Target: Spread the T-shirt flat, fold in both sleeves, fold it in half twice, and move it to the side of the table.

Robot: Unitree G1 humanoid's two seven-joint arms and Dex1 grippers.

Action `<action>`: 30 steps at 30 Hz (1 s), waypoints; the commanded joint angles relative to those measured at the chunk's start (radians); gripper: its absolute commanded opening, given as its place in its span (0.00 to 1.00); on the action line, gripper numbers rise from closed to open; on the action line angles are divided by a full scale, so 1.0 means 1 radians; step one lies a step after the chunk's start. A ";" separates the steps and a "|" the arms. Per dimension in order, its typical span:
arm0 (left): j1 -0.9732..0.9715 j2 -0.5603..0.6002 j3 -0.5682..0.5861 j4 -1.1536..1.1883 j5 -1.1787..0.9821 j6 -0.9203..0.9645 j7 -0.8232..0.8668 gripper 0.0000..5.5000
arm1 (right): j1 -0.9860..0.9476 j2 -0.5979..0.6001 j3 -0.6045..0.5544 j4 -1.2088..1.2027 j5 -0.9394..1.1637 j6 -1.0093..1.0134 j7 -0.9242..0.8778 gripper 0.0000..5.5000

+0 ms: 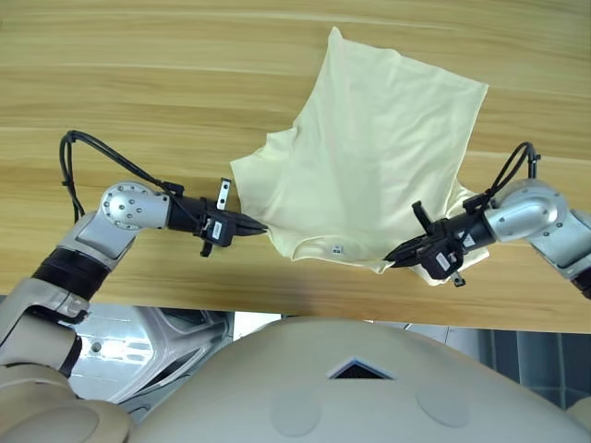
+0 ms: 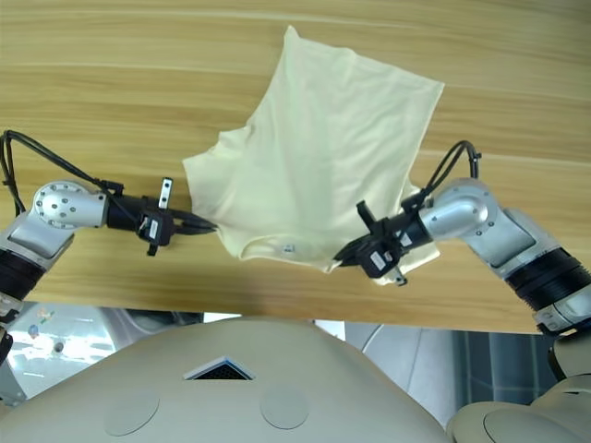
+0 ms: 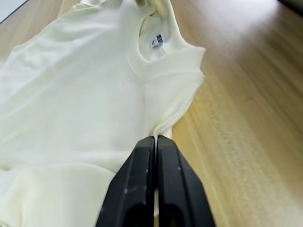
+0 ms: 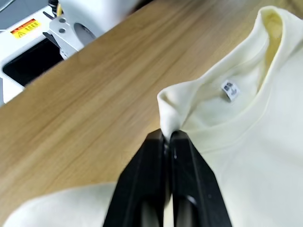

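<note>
A pale yellow T-shirt (image 1: pixel 369 157) is seen on the wooden desk (image 1: pixel 138 74), reaching from the upper centre of the head view down to the lower centre, with its collar and label at the lower edge. The left gripper (image 1: pixel 261 227) is held at centre left, with its arm stretched level toward the shirt. Its jaws are pressed together on the shoulder edge beside the collar. The right gripper (image 1: pixel 391 258) is held at lower right, with its forearm angled down and inward. Its jaws are pinched tight on the fabric at the collar's other side.
</note>
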 commanded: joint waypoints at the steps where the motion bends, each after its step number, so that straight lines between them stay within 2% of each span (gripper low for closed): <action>1: 0.025 0.004 0.032 -0.002 0.097 -0.017 -0.003 0.00 | 0.019 0.023 -0.054 0.003 -0.037 0.037 0.013 0.00; 2: 0.029 0.006 0.038 0.004 0.120 -0.018 -0.002 0.00 | 0.024 0.022 -0.066 -0.009 -0.026 0.057 0.025 0.00; 3: 0.029 0.009 0.046 0.010 0.136 -0.016 -0.006 0.05 | 0.029 0.021 -0.076 -0.025 -0.014 0.076 0.038 0.00; 4: 0.027 0.014 0.053 0.008 0.133 -0.011 -0.019 0.07 | 0.033 0.019 -0.086 -0.045 0.005 0.099 0.052 0.06; 6: 0.028 0.034 0.077 -0.022 0.088 0.006 -0.055 0.12 | 0.045 0.003 -0.105 -0.111 0.067 0.151 0.099 0.12; 8: 0.035 0.055 0.118 -0.065 0.016 0.024 -0.088 0.17 | 0.076 -0.038 -0.148 -0.238 0.227 0.224 0.158 0.17; 11: 0.062 0.115 0.192 -0.124 -0.122 0.036 -0.162 0.26 | 0.130 -0.100 -0.274 -0.399 0.463 0.258 0.218 0.27; 13: 0.084 0.153 0.243 -0.178 -0.236 0.058 -0.227 0.31 | 0.134 -0.104 -0.373 -0.424 0.580 0.286 0.239 0.28; 15: 0.068 0.153 0.308 -0.222 -0.362 0.113 -0.267 0.37 | 0.022 -0.011 -0.459 -0.280 0.543 0.319 0.136 0.28; 17: 0.008 0.116 0.369 -0.221 -0.395 0.146 -0.246 0.40 | -0.176 0.115 -0.478 -0.018 0.321 0.374 -0.092 0.28; 19: -0.039 0.058 0.403 -0.200 -0.351 0.134 -0.194 0.40 | -0.371 0.214 -0.446 0.289 0.030 0.376 -0.373 0.22; 20: -0.039 0.039 0.406 -0.196 -0.314 0.115 -0.180 0.36 | -0.422 0.236 -0.416 0.395 -0.097 0.356 -0.468 0.17; 23: -0.025 0.008 0.415 -0.193 -0.239 0.082 -0.156 0.29 | -0.484 0.266 -0.365 0.540 -0.298 0.307 -0.588 0.09; 26: -0.036 -0.022 0.428 -0.163 -0.177 0.050 -0.134 0.20 | -0.591 0.300 -0.271 0.725 -0.559 0.365 -0.785 0.00; 30: -0.032 -0.044 0.438 -0.136 -0.131 0.012 -0.125 0.08 | -0.596 0.350 -0.162 0.846 -0.722 0.336 -0.787 0.00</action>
